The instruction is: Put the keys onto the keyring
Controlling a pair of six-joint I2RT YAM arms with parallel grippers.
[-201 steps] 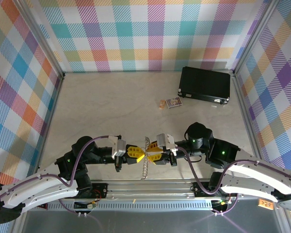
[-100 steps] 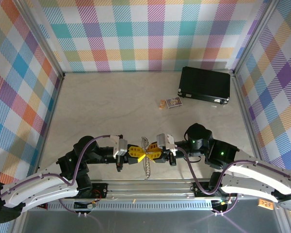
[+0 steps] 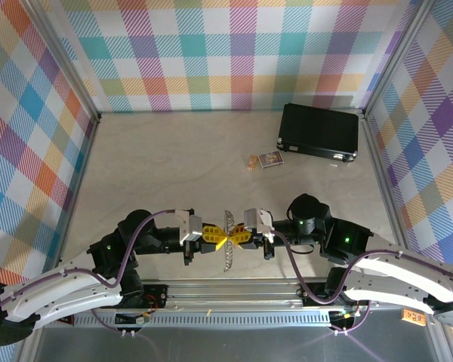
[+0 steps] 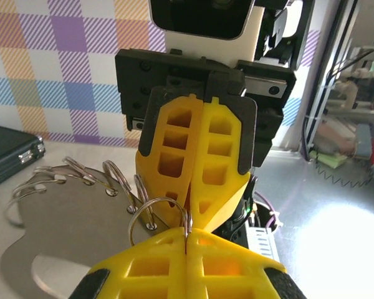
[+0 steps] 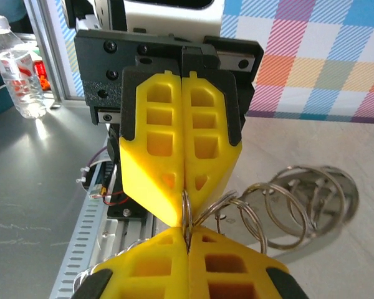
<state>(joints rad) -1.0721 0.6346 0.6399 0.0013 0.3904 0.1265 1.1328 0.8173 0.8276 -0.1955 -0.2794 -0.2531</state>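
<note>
Both arms bend inward from their bases, forearms low over the near edge, wrists aimed at each other. The left gripper (image 3: pixel 220 240) and right gripper (image 3: pixel 233 239) meet tip to tip, with yellow fingers pressed together (no gap at either seam), each pinching the keyring (image 3: pixel 227 259).

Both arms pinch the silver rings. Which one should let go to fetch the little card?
Right, probably. Both the left tool and right tool are shut on the silver metal keyring, but the small printed card lies right of centre, beside the black rectangular case.
</note>
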